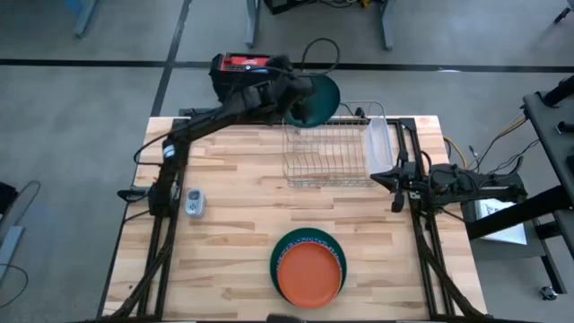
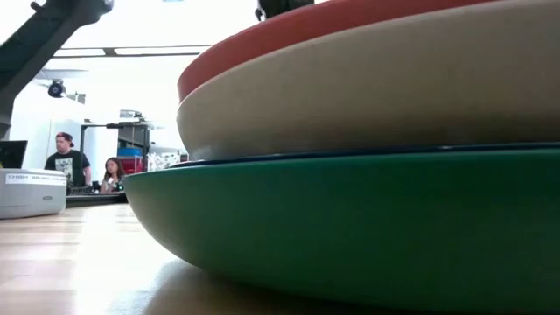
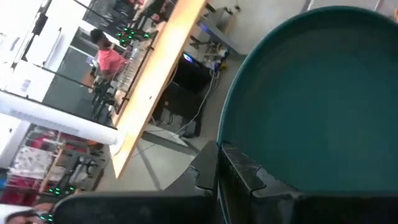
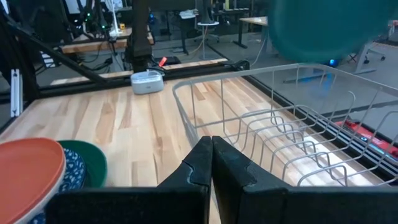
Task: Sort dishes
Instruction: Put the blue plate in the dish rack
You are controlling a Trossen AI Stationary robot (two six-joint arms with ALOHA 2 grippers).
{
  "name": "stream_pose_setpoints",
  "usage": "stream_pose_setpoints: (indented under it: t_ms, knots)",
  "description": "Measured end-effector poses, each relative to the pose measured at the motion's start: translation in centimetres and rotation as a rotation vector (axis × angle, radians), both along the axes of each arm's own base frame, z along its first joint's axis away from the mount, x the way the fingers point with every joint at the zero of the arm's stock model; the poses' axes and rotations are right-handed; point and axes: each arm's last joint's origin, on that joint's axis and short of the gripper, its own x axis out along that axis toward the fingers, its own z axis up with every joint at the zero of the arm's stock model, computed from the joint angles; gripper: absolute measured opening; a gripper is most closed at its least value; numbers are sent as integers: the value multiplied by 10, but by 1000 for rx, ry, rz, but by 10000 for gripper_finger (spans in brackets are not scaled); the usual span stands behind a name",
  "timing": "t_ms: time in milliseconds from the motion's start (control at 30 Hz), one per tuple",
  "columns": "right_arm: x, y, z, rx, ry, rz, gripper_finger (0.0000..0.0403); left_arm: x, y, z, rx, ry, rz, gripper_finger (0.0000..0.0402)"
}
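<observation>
left arm stretched across the far edge of the table, left gripper (image 1: 300, 100) pinching the rim of a dark green plate (image 1: 321, 97), held tilted in the air over the far end of the silver wire rack (image 1: 327, 152). right arm parked at the right table edge, right gripper (image 1: 395, 184) fingers pressed together, pointing at the rack. no readable writing. orange plate (image 1: 309, 274) tops a stack of dishes (image 1: 296, 242) on the near side of the light wood table (image 1: 233, 224). small grey box (image 1: 194, 203) near the left arm base. people (image 2: 68, 162) sit in the room behind.
</observation>
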Motion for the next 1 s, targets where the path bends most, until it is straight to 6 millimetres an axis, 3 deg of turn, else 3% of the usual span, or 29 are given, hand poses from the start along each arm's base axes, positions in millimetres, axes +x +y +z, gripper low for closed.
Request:
stream_pose_setpoints:
  t_ms: [100, 300, 633, 1000]
  knots:
    - [0, 0, -1, -11, 6, 2, 0, 9, 14, -18, 4, 66, 8, 0]
    - [1, 0, -3, -24, 15, 4, 0, 29, 24, -48, 29, 177, -13, 0]
    - [1, 0, -6, -33, 25, 6, 0, 54, 41, -83, 112, 268, -8, 0]
    - [1, 0, -6, -47, 30, 8, 0, 50, 48, -90, 40, 233, -29, 0]
